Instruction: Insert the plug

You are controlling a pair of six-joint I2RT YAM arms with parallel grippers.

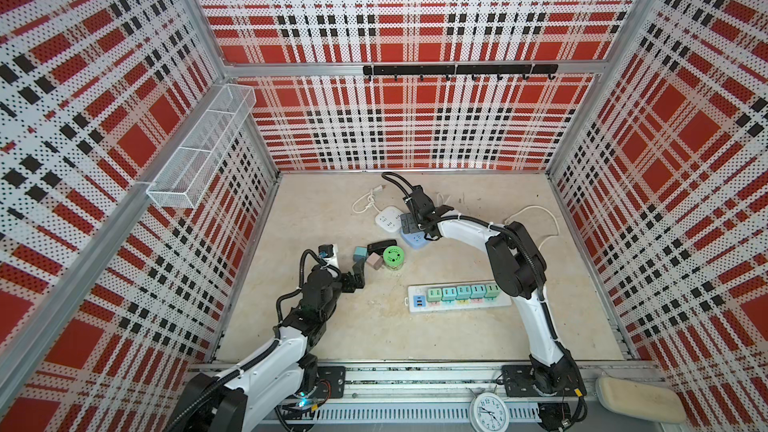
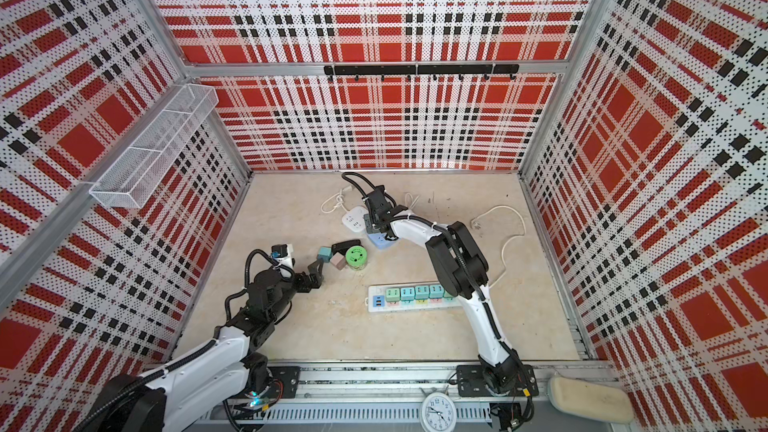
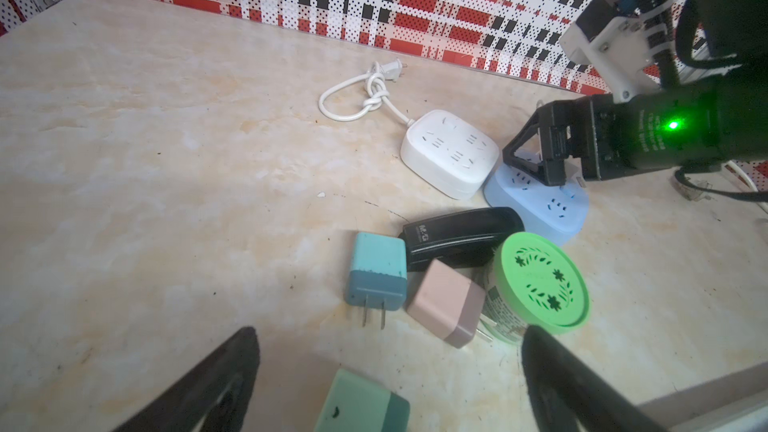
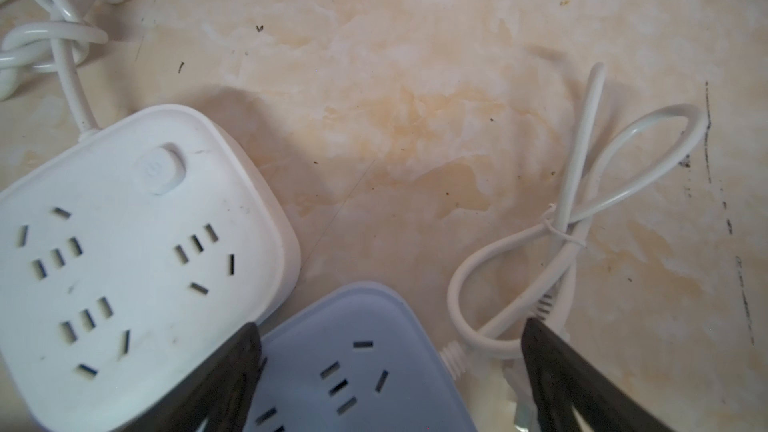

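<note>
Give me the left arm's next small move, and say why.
Probably lower the left gripper toward the green plug: its jaws stand wide open with that plug on the table below them, ungripped, and nothing can go into the blue socket block until a plug is held.

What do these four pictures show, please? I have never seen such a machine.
Two robot arms stand at a table inside a checked enclosure. Two pictures look down from above through one double camera; the other two come from a camera on each wrist. On the table lie a long power strip with five plugs, a white socket block, a blue socket block, a teal plug, a pink plug, a black case and a green-lidded jar. Both pincers are open and hold nothing: the right pincer hovers over the blue block; the left pincer has a mint plug lying on the table below it.
</note>
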